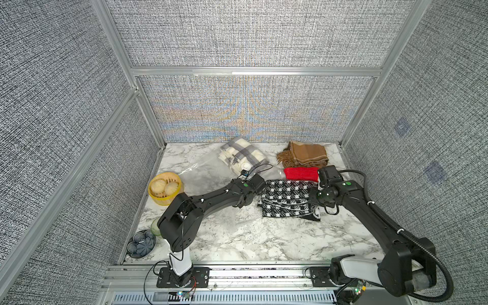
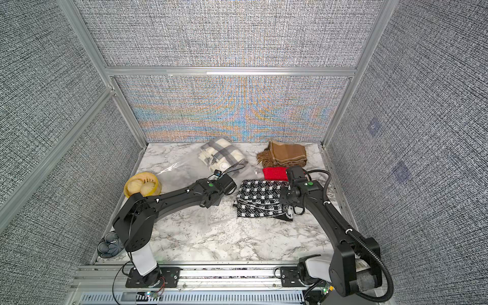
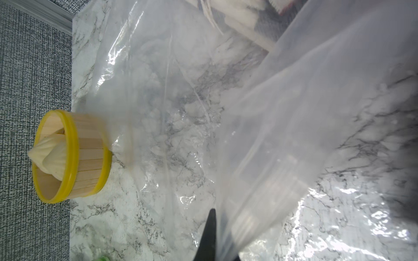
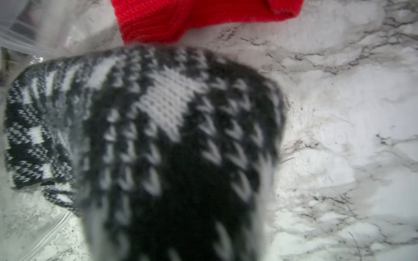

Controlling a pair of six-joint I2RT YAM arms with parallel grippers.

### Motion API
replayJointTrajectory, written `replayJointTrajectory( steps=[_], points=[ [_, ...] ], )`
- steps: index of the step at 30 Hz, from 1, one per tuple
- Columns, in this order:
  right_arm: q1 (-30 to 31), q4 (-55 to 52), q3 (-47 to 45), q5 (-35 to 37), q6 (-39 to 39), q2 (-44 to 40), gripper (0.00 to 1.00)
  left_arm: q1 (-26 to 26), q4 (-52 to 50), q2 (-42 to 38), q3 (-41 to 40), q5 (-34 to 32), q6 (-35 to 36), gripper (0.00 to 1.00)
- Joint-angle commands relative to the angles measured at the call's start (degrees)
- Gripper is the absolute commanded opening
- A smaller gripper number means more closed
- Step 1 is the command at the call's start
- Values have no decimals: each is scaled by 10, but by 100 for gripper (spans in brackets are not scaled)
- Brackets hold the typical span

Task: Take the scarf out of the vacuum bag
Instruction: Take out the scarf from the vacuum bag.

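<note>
Pinching vacuum bag (image 1: 211, 179) film tight in left gripper (image 3: 214, 239). Clamping black-and-white scarf (image 1: 285, 198) in right gripper (image 1: 317, 208), seemingly mostly outside the bag mouth, just beside red knit (image 1: 301, 173). Likely trouble: losing slick film from the pinch and dragging bag along, or snagging trailing end inside the mouth.

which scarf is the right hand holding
The black-and-white checked scarf: the right hand is shut on its right end. The red scarf, brown scarf and plaid scarf lie farther back.
</note>
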Motion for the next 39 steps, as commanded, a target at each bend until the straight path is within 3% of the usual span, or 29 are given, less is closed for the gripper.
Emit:
replayJointTrajectory(
  steps=[1, 7, 13, 15, 17, 20, 22, 26, 33, 34, 36, 39],
  points=[
    [-19, -26, 3, 8, -10, -5, 0, 0, -11, 10, 7, -8, 4, 0],
    [-61, -48, 41, 43, -3, 11, 0, 1, -12, 22, 11, -3, 4, 0],
    [-63, -11, 41, 46, -10, 50, 2, 0, 7, 8, 2, 27, 12, 0],
    [-63, 1, 39, 36, -10, 66, 14, 0, 23, -3, -6, 45, 18, 0],
    [-63, 7, 36, 28, -8, 73, 44, -1, 41, -17, -17, 71, 23, 0],
    [-60, 2, 28, 51, 0, 52, 68, -1, 62, -35, -28, 102, 26, 0],
    [-59, -7, 21, 85, 8, 16, 99, -3, 59, -40, -27, 107, 27, 0],
    [-61, -36, 32, 102, 12, -45, 99, -4, 57, -50, -28, 105, 27, 0],
    [-76, 143, -77, -179, 8, -161, 99, -5, 56, -65, -34, 106, 26, 0],
    [-82, 140, -80, -185, 7, -163, 98, -5, 56, -68, -35, 105, 26, 0],
    [-78, 79, -69, -108, 40, -178, 92, -5, 57, -72, -36, 104, 26, 0],
    [-52, 102, -121, -106, 78, -255, 90, -5, 56, -74, -35, 104, 28, 0]
  ],
)
